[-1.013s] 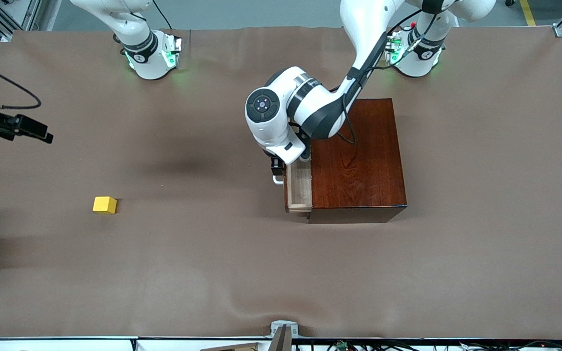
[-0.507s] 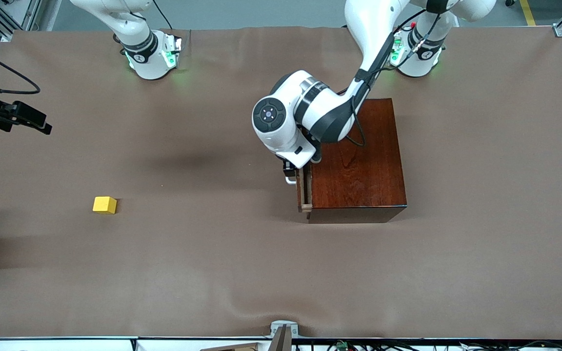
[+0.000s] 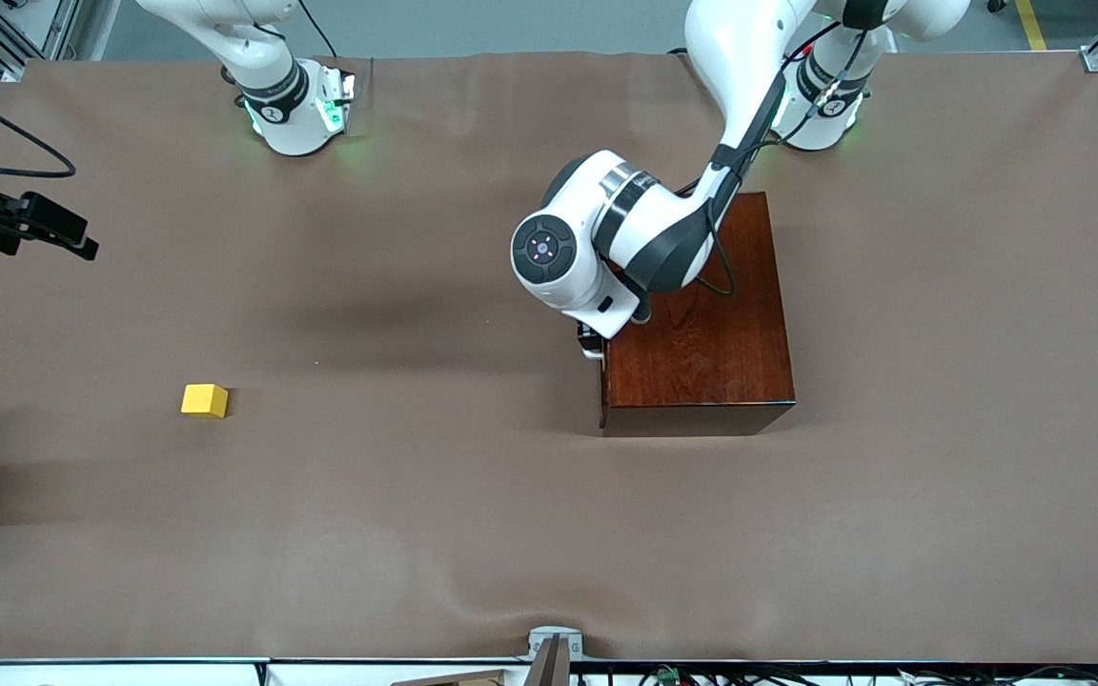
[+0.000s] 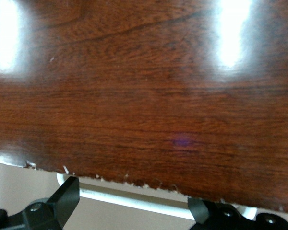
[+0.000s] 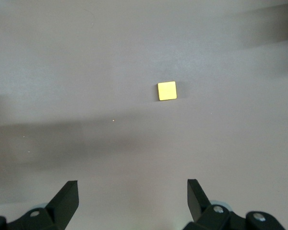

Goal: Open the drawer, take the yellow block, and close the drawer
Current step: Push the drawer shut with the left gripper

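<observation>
The left hand [image 3: 591, 343] sits at the white handle [image 4: 134, 200] of the drawer [image 3: 603, 386], its fingers [image 4: 62, 201] spread apart on either side of the bar, not clamped. The drawer is pushed flush into the mahogany box [image 3: 697, 329]. The right hand [image 5: 132, 201] hangs released, fingers wide, above the table [image 3: 416, 524] at the right arm's end. The yellow block [image 3: 204, 400] lies on the table, well apart from the box.

The yellow block [image 3: 204, 400] lies on the table [image 3: 473, 534] toward the right arm's end, well apart from the wooden box [image 3: 701, 343] with its drawer [image 3: 603, 386] pushed in.
</observation>
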### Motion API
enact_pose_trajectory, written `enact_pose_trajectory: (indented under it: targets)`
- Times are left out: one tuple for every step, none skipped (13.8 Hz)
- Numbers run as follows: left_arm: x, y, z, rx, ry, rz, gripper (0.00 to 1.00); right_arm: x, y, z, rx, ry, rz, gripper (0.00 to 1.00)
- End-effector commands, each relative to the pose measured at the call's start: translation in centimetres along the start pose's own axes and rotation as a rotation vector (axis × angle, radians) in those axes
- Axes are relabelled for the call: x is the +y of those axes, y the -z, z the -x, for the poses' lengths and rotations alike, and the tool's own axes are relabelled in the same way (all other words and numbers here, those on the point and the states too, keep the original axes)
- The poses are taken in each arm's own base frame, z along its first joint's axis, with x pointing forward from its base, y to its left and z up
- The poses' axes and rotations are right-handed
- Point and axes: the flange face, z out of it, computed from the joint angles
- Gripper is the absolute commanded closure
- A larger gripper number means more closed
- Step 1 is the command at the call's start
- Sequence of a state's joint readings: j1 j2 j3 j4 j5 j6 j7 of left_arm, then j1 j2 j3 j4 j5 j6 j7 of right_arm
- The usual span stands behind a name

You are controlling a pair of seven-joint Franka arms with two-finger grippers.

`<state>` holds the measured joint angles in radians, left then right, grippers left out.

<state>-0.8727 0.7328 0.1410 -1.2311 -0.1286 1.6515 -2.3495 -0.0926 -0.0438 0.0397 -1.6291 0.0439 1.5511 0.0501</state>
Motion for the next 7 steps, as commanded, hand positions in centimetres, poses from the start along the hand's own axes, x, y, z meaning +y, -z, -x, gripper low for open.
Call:
enact_pose_trajectory:
  targets:
    - [0.1, 0.2, -1.8, 0.049, 0.01, -0.025, 0.0, -0.2, 0.1, 0.5, 0.002, -0.012, -0.006, 0.0]
    - [0.0, 0.9, -1.9, 0.04, 0.011, -0.019, 0.0, 0.0, 0.1, 0.6, -0.003, -0.006, -0.006, 0.0]
    - [0.2, 1.3, -2.2, 0.036, 0.017, -0.013, 0.0, 0.0, 0.1, 0.6, -0.003, -0.004, -0.006, 0.0]
    - [0.1, 1.4, -2.0, 0.034, 0.014, -0.011, 0.0, -0.1, 0.3, 0.6, 0.003, -0.003, -0.006, 0.0]
    - [-0.3, 2.0, -1.8, 0.025, 0.008, -0.006, 0.0, 0.0, 0.3, 0.6, 0.003, -0.003, -0.006, 0.0]
    - [-1.2, 3.9, -1.7, -0.001, -0.003, 0.013, 0.0, -0.1, 0.3, 0.6, 0.003, -0.001, -0.005, 0.0]
    - [-1.9, 5.0, -1.6, -0.015, -0.012, 0.024, 0.0, 0.0, 0.4, 0.6, 0.005, -0.003, -0.003, 0.0]
